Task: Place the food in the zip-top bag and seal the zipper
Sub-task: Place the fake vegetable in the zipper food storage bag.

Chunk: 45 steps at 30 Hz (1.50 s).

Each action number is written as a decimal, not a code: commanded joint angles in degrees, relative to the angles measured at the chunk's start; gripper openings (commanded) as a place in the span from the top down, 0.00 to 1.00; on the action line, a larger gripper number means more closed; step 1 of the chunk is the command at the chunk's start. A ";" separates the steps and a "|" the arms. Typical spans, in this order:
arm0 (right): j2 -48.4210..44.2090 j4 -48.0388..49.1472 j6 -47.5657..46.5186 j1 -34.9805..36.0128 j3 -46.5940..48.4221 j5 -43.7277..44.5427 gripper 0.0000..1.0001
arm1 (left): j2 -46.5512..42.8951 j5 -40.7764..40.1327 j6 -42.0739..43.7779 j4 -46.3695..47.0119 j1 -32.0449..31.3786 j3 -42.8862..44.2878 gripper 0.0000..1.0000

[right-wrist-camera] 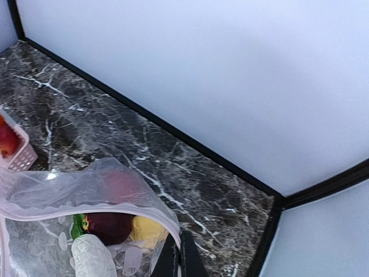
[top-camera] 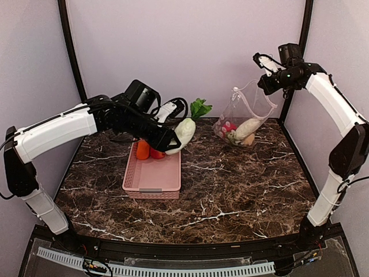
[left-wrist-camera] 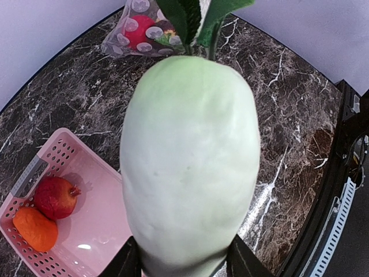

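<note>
My left gripper point(top-camera: 171, 144) is shut on a pale white-green radish point(top-camera: 185, 133) with green leaves point(top-camera: 200, 107) and holds it in the air over the pink basket's far right corner. In the left wrist view the radish point(left-wrist-camera: 187, 161) fills the frame between my fingers point(left-wrist-camera: 128, 264). An orange piece point(top-camera: 142, 149) and a red piece point(top-camera: 157, 153) lie in the basket. My right gripper point(top-camera: 264, 83) is shut on the mouth edge of the zip-top bag point(top-camera: 245, 118) and holds it up and open. The zipper point(right-wrist-camera: 86, 202) curves round the mouth. Dark purple point(right-wrist-camera: 106, 226), yellow point(right-wrist-camera: 149, 229) and white point(right-wrist-camera: 92, 259) pieces sit inside.
The pink slotted basket point(top-camera: 153, 176) stands left of centre on the marble table. The bag's bottom rests at the back right, near the wall corner point(right-wrist-camera: 277, 199). Walls close the table on three sides.
</note>
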 commanded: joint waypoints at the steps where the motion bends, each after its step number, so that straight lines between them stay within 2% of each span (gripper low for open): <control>1: -2.23 4.24 -1.60 0.41 1.54 4.26 1.00 | -0.51 3.37 -3.25 4.07 -0.55 -2.09 0.76; 4: -5.09 5.41 -0.21 1.30 -5.09 -0.87 1.00 | -0.69 4.83 -4.49 6.55 -0.75 -3.66 0.76; 8: -6.51 5.48 1.45 3.89 -14.90 -3.58 1.00 | -0.27 6.59 -6.30 8.84 -0.80 -4.55 0.76; 12: -6.24 4.32 3.00 5.76 -19.03 -9.21 1.00 | 0.81 8.89 -10.56 11.48 -0.81 -3.77 0.77; 25: -5.78 2.03 4.45 8.30 -17.13 -14.27 1.00 | 5.08 20.73 -25.29 23.17 -0.93 -3.94 0.78; 32: -5.37 2.26 5.53 8.39 -16.99 -15.72 1.00 | 10.68 26.18 -38.38 32.30 -1.88 -2.59 0.79; 39: -5.56 2.11 5.49 8.60 -16.52 -15.67 1.00 | 18.24 32.46 -50.60 37.14 -2.98 4.07 0.80; 45: -6.89 2.39 4.71 8.80 -17.75 -16.61 1.00 | 22.89 37.44 -63.49 50.41 -2.90 4.55 0.82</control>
